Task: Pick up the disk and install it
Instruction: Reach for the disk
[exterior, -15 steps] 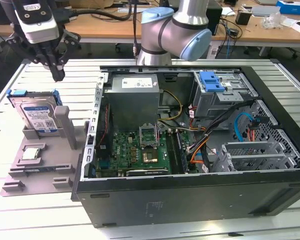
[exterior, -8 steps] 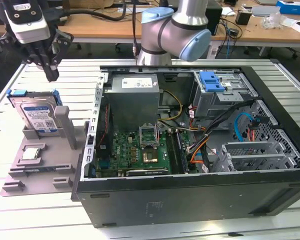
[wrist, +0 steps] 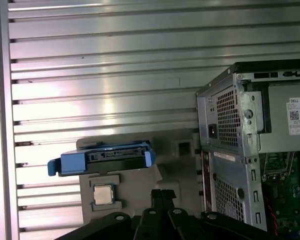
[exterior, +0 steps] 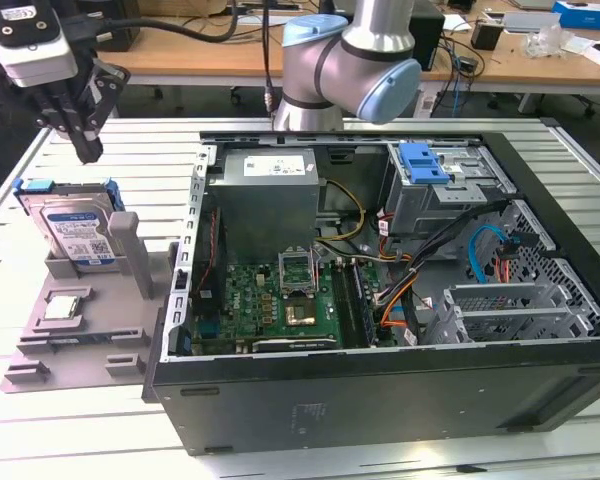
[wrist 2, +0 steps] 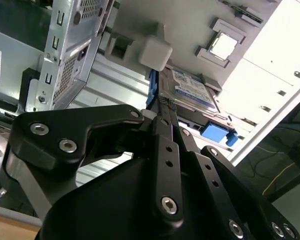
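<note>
Above the disk (exterior: 75,232), propped on edge in a grey holder (exterior: 126,250) beside the open computer case (exterior: 380,400), the jaws hang pressed together and empty; descending that way risks knocking it over.

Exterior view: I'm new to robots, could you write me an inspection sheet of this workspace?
Surface: slatted metal table.
Job's things: disk stands on edge in a grey holder, not grasped; open computer case beside it.
Clutter: processor chip lying in the holder.
Grippers: gripper hovers over the disk, fingers shut, holding nothing.
Cables: coloured wires inside the case.
Surroundings: wooden desks with boxes behind.
</note>
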Available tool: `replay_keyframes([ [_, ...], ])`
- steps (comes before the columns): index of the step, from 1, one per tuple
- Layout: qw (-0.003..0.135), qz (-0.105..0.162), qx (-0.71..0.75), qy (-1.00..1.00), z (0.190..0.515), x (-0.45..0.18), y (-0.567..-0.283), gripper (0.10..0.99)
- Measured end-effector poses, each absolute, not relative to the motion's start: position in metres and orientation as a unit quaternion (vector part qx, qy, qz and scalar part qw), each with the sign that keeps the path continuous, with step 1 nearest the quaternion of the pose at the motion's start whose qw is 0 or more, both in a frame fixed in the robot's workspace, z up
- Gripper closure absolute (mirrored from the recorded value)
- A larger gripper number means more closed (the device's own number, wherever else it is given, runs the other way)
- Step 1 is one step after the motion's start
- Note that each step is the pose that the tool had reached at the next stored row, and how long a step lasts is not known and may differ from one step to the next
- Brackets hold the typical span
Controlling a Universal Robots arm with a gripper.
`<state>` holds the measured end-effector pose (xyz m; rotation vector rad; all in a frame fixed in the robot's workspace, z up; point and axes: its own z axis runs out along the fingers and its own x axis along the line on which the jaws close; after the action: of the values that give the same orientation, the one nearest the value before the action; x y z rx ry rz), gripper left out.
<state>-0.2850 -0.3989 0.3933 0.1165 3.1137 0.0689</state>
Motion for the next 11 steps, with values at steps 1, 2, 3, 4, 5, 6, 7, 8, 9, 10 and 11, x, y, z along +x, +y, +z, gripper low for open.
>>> replay_keyframes([
  [1, 0.013, 0.022, 0.037, 0.999, 0.393, -0.287, -0.399, 0.98],
  [2, 0.012, 0.022, 0.037, 0.999, 0.393, -0.288, -0.399, 0.98],
  [3, 0.013, 0.022, 0.037, 0.999, 0.393, -0.29, -0.399, 0.98],
  [4, 0.012, 0.022, 0.037, 0.999, 0.393, -0.292, -0.399, 0.98],
  [5, 0.012, 0.022, 0.037, 0.999, 0.393, -0.294, -0.399, 0.98],
  [6, 0.012, 0.022, 0.037, 0.999, 0.393, -0.296, -0.399, 0.98],
  [7, 0.012, 0.022, 0.037, 0.999, 0.393, -0.298, -0.399, 0.98],
  [8, 0.012, 0.022, 0.037, 0.999, 0.393, -0.299, -0.399, 0.98],
  [9, 0.012, 0.022, 0.037, 0.999, 0.393, -0.302, -0.399, 0.98],
  [10, 0.012, 0.022, 0.037, 0.999, 0.393, -0.304, -0.399, 0.98],
  [11, 0.013, 0.022, 0.037, 0.999, 0.393, -0.308, -0.399, 0.98],
])
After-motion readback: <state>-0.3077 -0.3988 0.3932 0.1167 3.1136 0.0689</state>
